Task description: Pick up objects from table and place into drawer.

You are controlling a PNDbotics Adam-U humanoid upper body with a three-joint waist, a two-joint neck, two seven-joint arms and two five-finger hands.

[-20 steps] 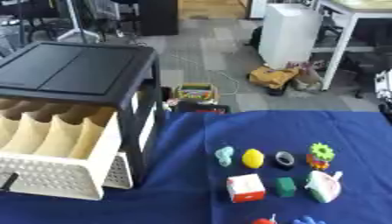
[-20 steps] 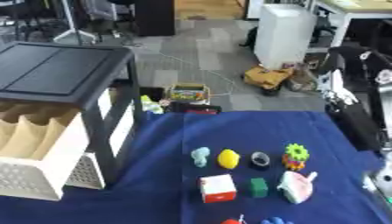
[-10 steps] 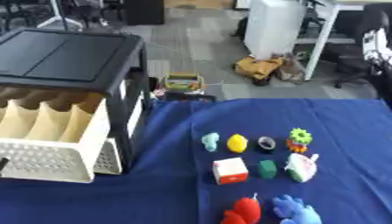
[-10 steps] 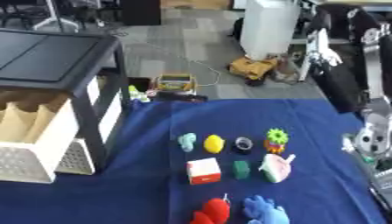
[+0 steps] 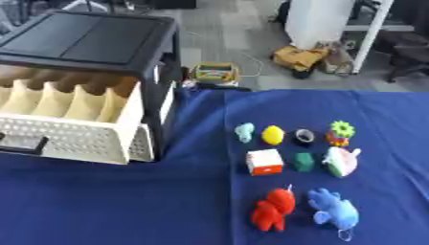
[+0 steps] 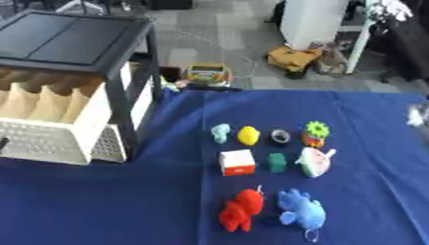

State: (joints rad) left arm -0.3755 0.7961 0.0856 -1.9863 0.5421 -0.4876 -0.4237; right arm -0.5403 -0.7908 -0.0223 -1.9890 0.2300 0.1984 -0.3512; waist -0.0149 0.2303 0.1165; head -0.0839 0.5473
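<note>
The drawer unit [image 5: 84, 43] stands at the left, black on top, with its white drawer [image 5: 71, 129] pulled open and showing cardboard dividers. On the blue cloth [image 5: 126, 201] lie a teal figure [image 5: 244, 132], a yellow lemon [image 5: 272, 135], a dark ring [image 5: 304, 137], a green flower toy [image 5: 341, 132], a white-and-red cube [image 5: 265, 162], a small green block [image 5: 304, 161], a white-pink plush [image 5: 340, 161], a red plush [image 5: 273, 209] and a blue plush [image 5: 333, 211]. My right hand [image 6: 416, 115] is only a grey blur at the right edge, apart from the objects. My left hand is out of view.
Beyond the table's far edge the floor holds a small colourful box [image 5: 214, 72], a brown bag [image 5: 303, 56] and a white cabinet [image 5: 322, 21]. Bare cloth lies in front of the drawer and along the table's right side.
The whole picture has shifted, so the camera has moved; the red and blue plush toys now show in full. My right arm shows less, only at the right edge. No object has moved.
</note>
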